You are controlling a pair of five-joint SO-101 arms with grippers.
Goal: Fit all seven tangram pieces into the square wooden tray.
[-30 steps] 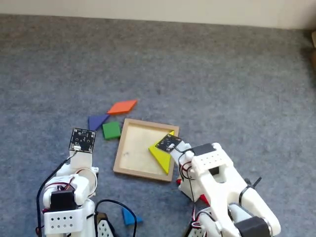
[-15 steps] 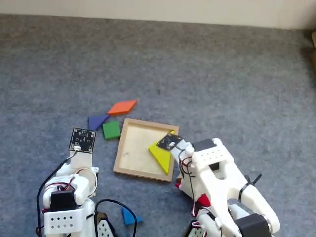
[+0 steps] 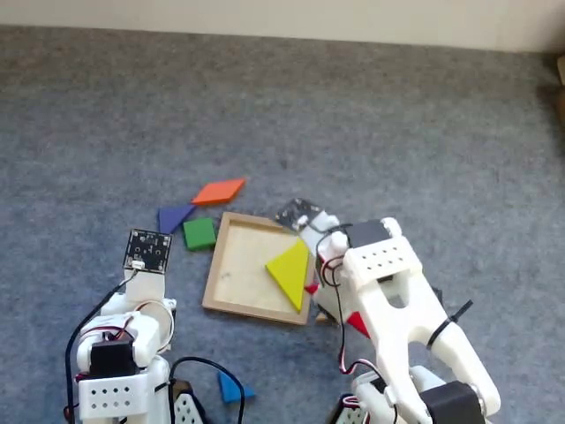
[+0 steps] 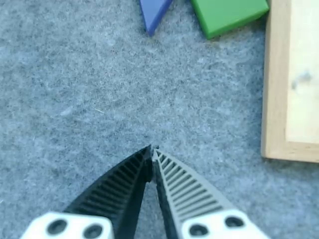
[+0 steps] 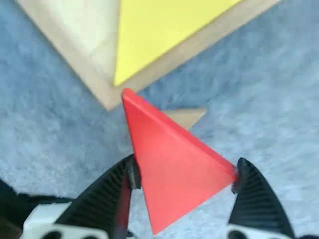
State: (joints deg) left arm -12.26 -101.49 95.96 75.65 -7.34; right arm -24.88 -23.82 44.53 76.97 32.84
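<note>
Indoor robot test bench, lab or hobby room, can't tell which. Grey carpet-like cover (image 3: 397,115) over the whole surface, pale wall strip (image 3: 265,16) at far edge. Two white plastic bare-wired arms: left arm (image 3: 115,353), right arm (image 3: 397,300). Puzzle wooden tray (image 3: 212,278) between.

Both arms are white moulded plastic with black servo blocks. The left arm (image 3: 119,349) has a grid of small holes on its base, thin red and black wires and a thick black cable (image 3: 194,360). The right arm (image 3: 397,309) has a similar grid, red and white wires and a black cable tie (image 3: 439,334). Each wrist bears a black circuit board (image 3: 148,250). The left gripper (image 4: 152,149) has one black and one grey ribbed finger on white mounts. The right gripper (image 5: 185,169) has black fingers.
</note>
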